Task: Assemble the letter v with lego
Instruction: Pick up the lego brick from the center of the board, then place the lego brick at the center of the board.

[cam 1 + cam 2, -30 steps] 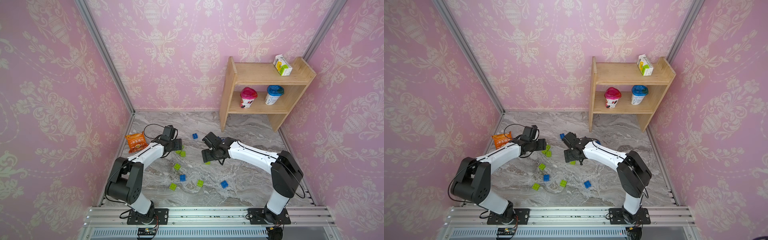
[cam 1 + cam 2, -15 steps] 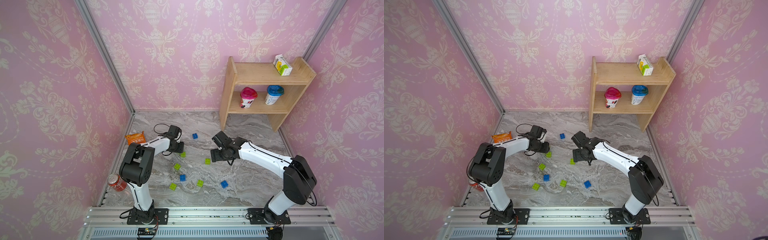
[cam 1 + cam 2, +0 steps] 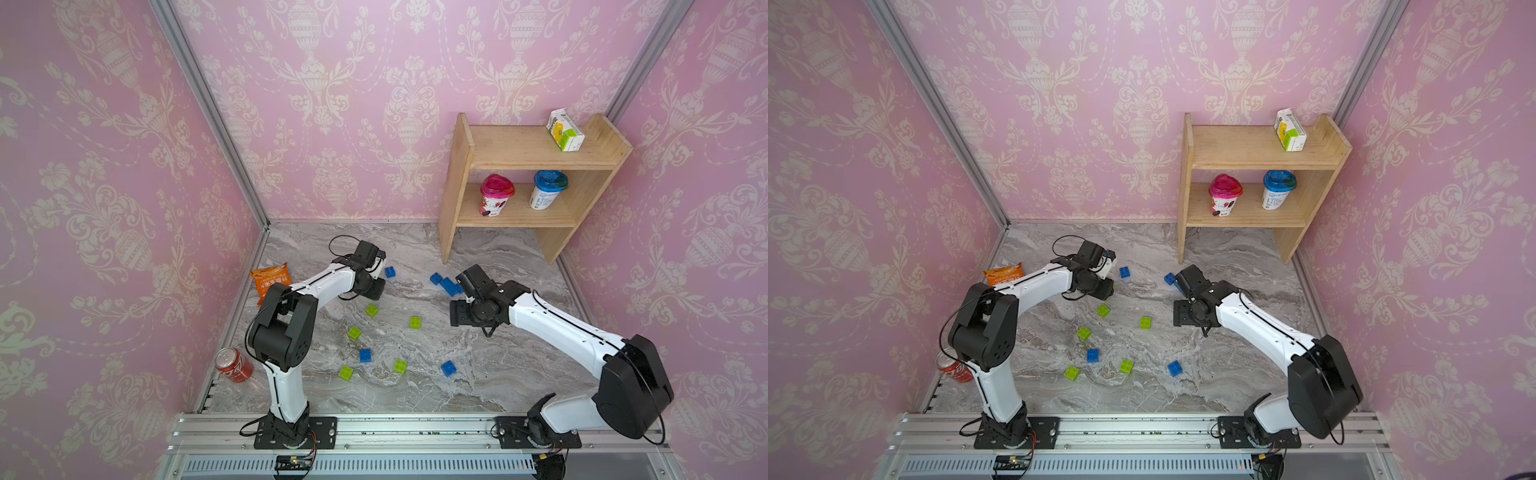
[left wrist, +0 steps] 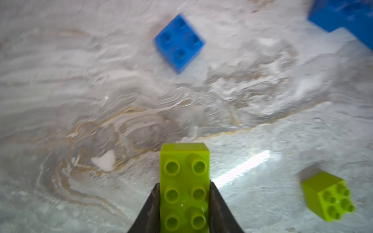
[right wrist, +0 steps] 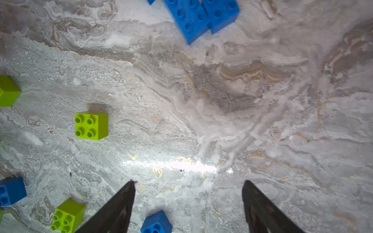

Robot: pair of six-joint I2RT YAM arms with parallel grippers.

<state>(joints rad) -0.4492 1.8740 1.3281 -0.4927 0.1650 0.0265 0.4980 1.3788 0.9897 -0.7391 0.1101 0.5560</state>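
My left gripper [image 4: 184, 183] is shut on a long lime green lego brick [image 4: 184, 173], studs facing the camera; in both top views it [image 3: 374, 286] [image 3: 1102, 289] hangs low at the back left of the marble floor. A blue brick [image 4: 179, 42] [image 3: 390, 272] lies just beyond it. My right gripper [image 5: 188, 181] [image 3: 457, 313] stands open above bare floor, with a small blue brick [image 5: 156, 223] below the gap. Joined blue bricks [image 5: 199, 16] [image 3: 446, 284] lie behind it. Loose green bricks [image 3: 415, 322] [image 3: 354, 333] and blue ones [image 3: 365, 355] [image 3: 448, 368] are scattered mid-floor.
An orange snack bag [image 3: 270, 282] lies at the left wall and a red can [image 3: 232, 365] stands at the front left. A wooden shelf [image 3: 528, 149] with two cups and a carton fills the back right corner. Pink walls close three sides.
My left gripper has shut on the long green brick and its arm has swung round, uncovering the red can. My right gripper has drifted to the right, still open.
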